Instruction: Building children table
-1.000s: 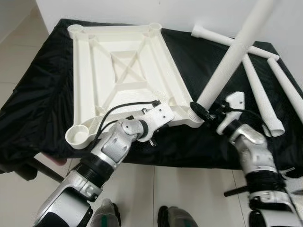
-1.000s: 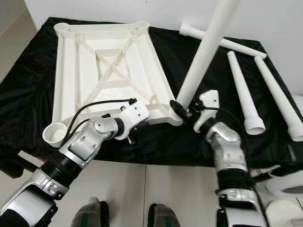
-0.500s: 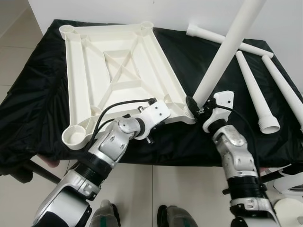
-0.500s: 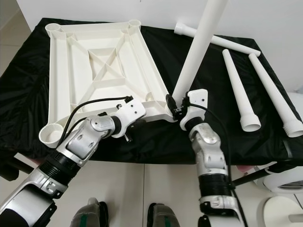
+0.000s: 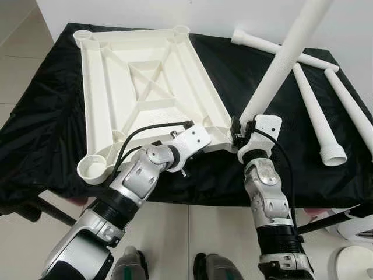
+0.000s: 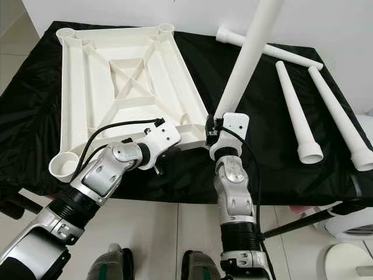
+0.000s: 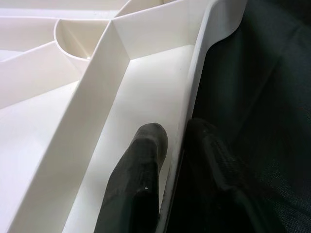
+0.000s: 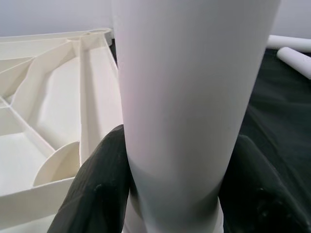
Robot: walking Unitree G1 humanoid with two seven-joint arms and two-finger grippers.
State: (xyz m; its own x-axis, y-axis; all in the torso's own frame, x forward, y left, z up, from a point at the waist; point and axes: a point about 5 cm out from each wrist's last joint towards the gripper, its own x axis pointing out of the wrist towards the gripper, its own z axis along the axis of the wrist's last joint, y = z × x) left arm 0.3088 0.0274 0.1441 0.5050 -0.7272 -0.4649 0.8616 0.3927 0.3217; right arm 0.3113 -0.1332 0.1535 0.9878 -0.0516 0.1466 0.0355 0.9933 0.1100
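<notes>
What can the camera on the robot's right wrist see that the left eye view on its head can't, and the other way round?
The right wrist view shows, close up, two black fingers pressed against either side of the white table leg. The left eye view takes in both arms, the left gripper clamped on the upturned tabletop's rim, the right gripper, three spare legs and the black cloth. Both show the held leg at the tabletop's corner.

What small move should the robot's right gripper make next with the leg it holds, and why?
Probably twist the upright leg further into the corner socket: the right gripper clasps its base there, while the left gripper pinches the tabletop rim, bracing it.
</notes>
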